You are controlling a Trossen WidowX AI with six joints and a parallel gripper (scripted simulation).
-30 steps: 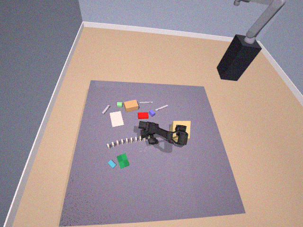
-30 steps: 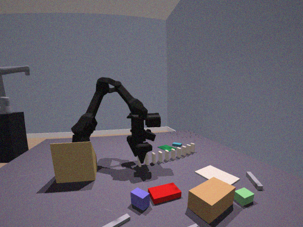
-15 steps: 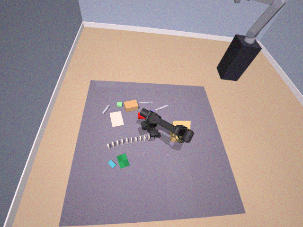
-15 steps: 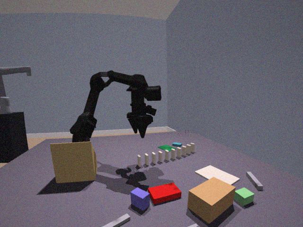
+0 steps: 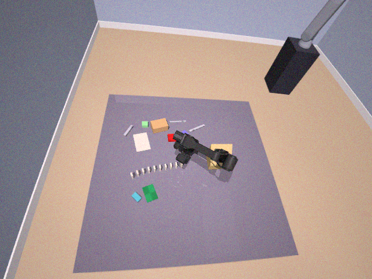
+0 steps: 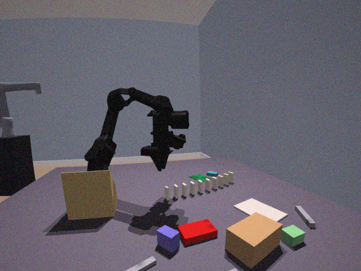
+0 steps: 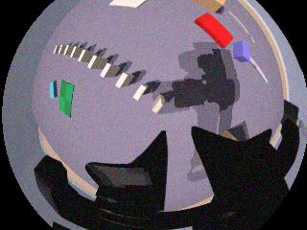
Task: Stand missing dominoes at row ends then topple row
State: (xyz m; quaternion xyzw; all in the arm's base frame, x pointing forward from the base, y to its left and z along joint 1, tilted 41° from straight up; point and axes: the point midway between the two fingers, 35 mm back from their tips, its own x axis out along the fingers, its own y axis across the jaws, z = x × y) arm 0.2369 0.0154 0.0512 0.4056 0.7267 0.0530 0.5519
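Note:
A slightly curved row of several cream dominoes stands upright. Its arm-side end domino [image 6: 167,193] [image 7: 158,104] is evenly spaced with the others and nothing touches it. The far end domino [image 5: 132,175] [image 6: 230,177] [image 7: 56,50] also stands. My gripper [image 6: 159,169] [image 7: 178,132] points down, raised above the mat near the arm-side end of the row. Its fingertips are a little apart with nothing between them. In the top view the arm hides the fingertips. No loose domino shows.
A green sheet [image 5: 149,193] [image 6: 199,177] and cyan block [image 5: 136,196] lie on one side of the row. On the other are a white sheet [image 5: 142,142], red block [image 6: 198,231], purple block [image 6: 168,238], orange box [image 6: 253,239] and light green block [image 6: 293,235]. A tan box [image 6: 87,195] stands by the arm's base.

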